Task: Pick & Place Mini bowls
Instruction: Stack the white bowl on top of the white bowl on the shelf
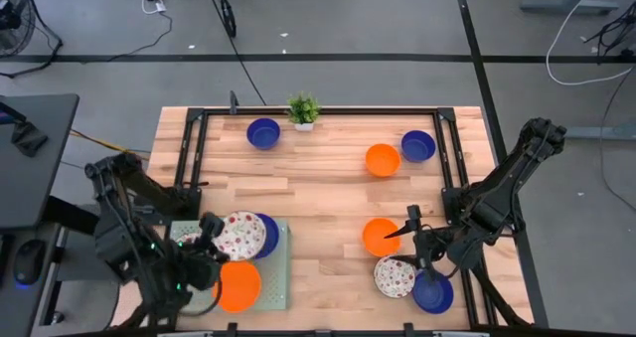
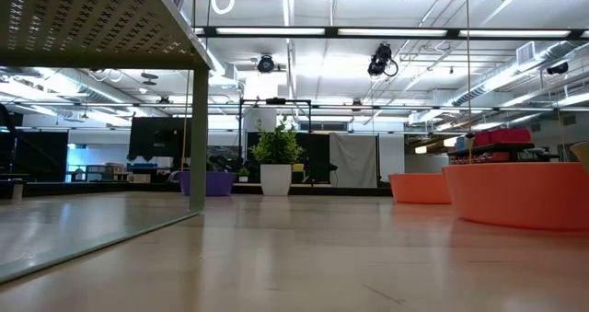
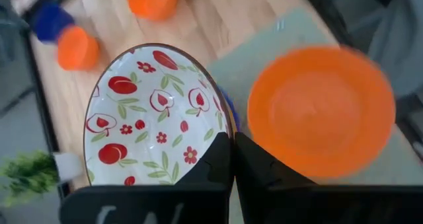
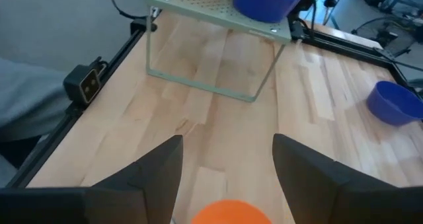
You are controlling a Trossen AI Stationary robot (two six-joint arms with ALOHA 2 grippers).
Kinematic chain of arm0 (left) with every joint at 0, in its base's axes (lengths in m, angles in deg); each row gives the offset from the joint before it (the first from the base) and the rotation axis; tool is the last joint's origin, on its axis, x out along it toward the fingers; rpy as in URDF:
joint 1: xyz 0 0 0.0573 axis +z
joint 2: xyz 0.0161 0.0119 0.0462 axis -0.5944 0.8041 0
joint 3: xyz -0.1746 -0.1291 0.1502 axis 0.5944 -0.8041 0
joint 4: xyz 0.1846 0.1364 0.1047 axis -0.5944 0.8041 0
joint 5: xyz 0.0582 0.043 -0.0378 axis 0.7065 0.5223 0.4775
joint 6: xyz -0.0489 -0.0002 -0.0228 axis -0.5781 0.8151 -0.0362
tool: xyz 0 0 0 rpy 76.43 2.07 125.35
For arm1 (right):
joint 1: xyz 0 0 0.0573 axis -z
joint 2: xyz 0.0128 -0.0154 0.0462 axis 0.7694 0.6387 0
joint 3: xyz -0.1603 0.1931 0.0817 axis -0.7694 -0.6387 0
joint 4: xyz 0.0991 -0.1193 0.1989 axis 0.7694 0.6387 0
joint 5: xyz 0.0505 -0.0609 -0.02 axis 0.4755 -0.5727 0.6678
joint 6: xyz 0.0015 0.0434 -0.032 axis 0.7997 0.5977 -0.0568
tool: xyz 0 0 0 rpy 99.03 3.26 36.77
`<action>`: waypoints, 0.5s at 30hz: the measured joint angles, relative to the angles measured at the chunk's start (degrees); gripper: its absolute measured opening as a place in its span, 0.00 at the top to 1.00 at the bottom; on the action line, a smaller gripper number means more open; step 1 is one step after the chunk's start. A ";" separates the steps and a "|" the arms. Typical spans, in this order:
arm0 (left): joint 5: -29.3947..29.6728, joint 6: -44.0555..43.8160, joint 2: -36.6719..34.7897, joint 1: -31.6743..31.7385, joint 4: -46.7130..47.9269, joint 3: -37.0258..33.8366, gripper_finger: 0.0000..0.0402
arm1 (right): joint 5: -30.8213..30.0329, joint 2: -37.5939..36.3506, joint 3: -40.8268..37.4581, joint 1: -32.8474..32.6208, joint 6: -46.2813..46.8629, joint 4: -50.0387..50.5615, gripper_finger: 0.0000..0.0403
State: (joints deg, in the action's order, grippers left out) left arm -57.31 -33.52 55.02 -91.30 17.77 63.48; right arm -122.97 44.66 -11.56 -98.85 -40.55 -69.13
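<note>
My left gripper is over the pale green tray at the table's near left, shut on a white, red-patterned mini bowl. That bowl lies over a dark blue bowl on the tray. An orange bowl sits on the tray beside them. My right gripper hangs open at the near right, its fingers on either side of an orange bowl below it, not touching. A patterned bowl and a blue bowl rest on the table near it. My left gripper holds the patterned bowl by its rim, on the side toward the arm. One finger lies inside the bowl and one outside. The bowl tilts over the blue bowl; whether it rests on it, I cannot tell.
A blue bowl stands at the far left. An orange bowl and a blue bowl stand at the far right. A small potted plant stands at the far edge. A black frame borders the table. The tray stands on legs.
</note>
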 joint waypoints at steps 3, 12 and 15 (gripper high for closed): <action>-4.81 -1.05 -3.10 0.65 0.10 -4.12 0.97 | 0.00 0.00 0.00 1.10 0.00 -0.80 0.42; -10.34 -7.82 -6.06 -2.38 -0.04 -6.17 0.98 | 0.07 0.00 -0.01 3.72 1.29 -1.14 0.42; -9.23 -7.95 -6.06 -3.62 0.00 -6.17 0.98 | 0.15 0.00 -0.02 4.27 1.77 -1.13 0.42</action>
State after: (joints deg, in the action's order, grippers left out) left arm -66.54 -41.48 48.96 -94.92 17.77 57.31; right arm -122.81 44.66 -11.58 -94.58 -38.79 -70.26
